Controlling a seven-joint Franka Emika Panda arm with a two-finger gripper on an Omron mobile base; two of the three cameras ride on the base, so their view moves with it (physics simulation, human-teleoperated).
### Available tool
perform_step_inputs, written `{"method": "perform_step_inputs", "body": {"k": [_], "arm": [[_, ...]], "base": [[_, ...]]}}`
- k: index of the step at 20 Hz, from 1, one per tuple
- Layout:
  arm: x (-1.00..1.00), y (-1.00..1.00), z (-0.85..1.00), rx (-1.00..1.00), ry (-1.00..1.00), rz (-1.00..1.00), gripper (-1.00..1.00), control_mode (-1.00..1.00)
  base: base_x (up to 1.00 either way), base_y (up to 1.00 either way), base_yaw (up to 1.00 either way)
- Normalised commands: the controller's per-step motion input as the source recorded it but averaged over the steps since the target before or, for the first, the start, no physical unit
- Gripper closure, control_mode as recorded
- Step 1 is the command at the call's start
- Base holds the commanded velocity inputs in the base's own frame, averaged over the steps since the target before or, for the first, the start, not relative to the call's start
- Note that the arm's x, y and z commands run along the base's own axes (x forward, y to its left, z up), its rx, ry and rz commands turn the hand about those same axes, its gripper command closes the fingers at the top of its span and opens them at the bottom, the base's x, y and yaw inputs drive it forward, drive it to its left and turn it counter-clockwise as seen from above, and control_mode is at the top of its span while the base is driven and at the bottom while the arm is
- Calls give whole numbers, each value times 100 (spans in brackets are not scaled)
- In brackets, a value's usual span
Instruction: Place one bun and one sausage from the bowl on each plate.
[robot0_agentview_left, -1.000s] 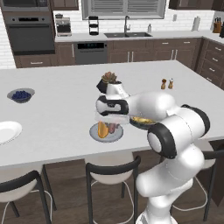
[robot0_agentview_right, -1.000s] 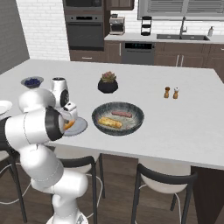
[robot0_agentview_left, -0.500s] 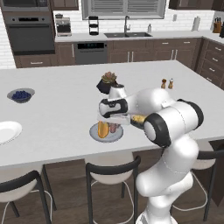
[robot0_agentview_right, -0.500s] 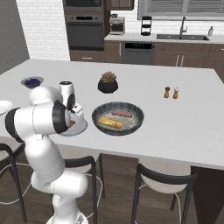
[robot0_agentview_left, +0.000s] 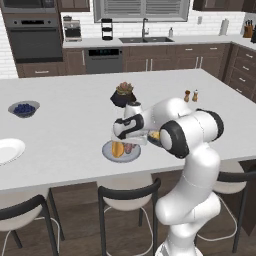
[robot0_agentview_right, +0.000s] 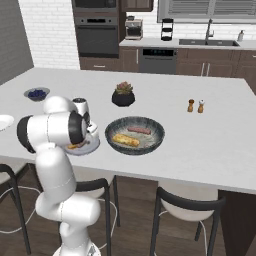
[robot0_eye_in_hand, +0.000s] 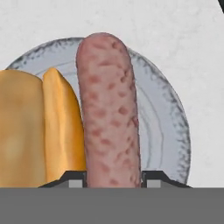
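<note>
— Where's the sausage (robot0_eye_in_hand: 109, 113)?
— Clamped between the tool's (robot0_eye_in_hand: 113, 178) fingertips, over the grey plate (robot0_eye_in_hand: 168, 127), right beside the bun (robot0_eye_in_hand: 39, 131) lying there.
— And the bowl (robot0_agentview_right: 135, 135)?
— Beside it on the table (robot0_agentview_right: 210, 145).

The white tabletop (robot0_agentview_right: 215, 135) carries all items. The grey plate (robot0_agentview_left: 107, 152) rests near its front edge, just beside the wide dark bowl (robot0_agentview_right: 157, 137). Behind them stands a black succulent pot (robot0_agentview_right: 123, 97). Two small shakers (robot0_agentview_right: 195, 106) stand further right. At the far left sit a small blueberry bowl (robot0_agentview_left: 23, 109) and a white plate (robot0_agentview_left: 7, 149).
</note>
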Motion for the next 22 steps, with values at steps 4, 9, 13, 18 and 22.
{"method": "perform_step_inputs", "body": {"k": [4,9,13,18,22], "arm": [[12,0,-30,0,-1,0,100,-100],[0,0,-5,0,-1,0,100,-100],[0,0,0,0,0,0,-100,-100],[0,0,0,0,0,0,-100,-100],[0,0,0,0,0,0,-100,-100]], "base": [[0,0,0],[0,0,0],[0,0,0],[0,0,0],[0,0,0]]}}
